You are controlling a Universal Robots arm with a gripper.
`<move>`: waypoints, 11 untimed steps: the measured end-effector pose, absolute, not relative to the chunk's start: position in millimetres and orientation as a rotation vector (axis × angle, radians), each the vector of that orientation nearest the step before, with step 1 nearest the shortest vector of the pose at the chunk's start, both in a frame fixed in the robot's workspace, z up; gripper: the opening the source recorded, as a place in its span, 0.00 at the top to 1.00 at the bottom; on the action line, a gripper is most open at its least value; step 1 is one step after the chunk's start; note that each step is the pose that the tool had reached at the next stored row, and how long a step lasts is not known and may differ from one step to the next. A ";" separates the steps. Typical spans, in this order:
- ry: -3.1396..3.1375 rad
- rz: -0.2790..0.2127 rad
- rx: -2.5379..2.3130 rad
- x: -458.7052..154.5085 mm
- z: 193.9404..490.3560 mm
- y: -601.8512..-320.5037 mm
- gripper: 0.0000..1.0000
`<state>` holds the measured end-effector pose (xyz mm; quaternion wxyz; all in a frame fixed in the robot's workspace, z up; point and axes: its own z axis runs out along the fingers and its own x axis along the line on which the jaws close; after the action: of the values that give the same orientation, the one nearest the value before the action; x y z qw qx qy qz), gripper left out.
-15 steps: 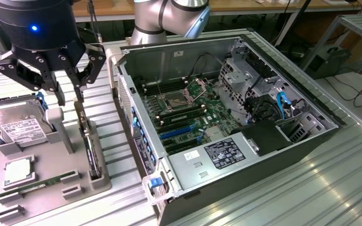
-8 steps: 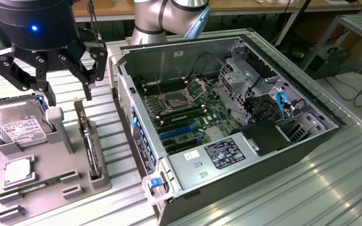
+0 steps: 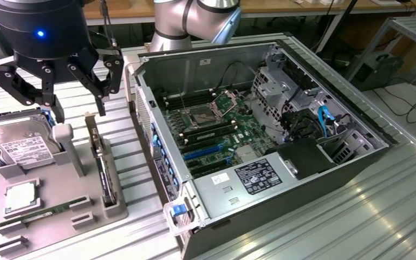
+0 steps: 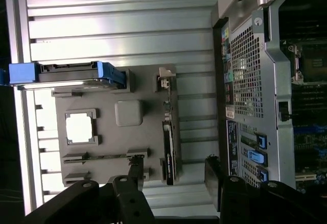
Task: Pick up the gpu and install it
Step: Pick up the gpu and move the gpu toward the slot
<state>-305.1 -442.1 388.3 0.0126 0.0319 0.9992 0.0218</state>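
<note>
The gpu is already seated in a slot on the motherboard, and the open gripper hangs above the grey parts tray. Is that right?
Not quite. The gpu is not on the motherboard; it stands on edge in the grey parts tray, as the exterior view shows. The rest holds: the open gripper does hang above that tray.

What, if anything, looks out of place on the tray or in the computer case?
Nothing stands out. The thin dark gpu card stands on edge in its slot of the grey tray, and the open black pincer hovers above it, holding nothing.
</note>
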 end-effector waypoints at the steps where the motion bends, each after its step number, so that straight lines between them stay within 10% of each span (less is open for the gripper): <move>1: 3.114 0.068 0.097 -305.1 387.9 -442.1 0.40; 11: 3.120 0.066 0.000 -305.1 375.5 -446.3 0.40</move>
<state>-305.1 -446.3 375.5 0.0105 0.0001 0.9997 0.0213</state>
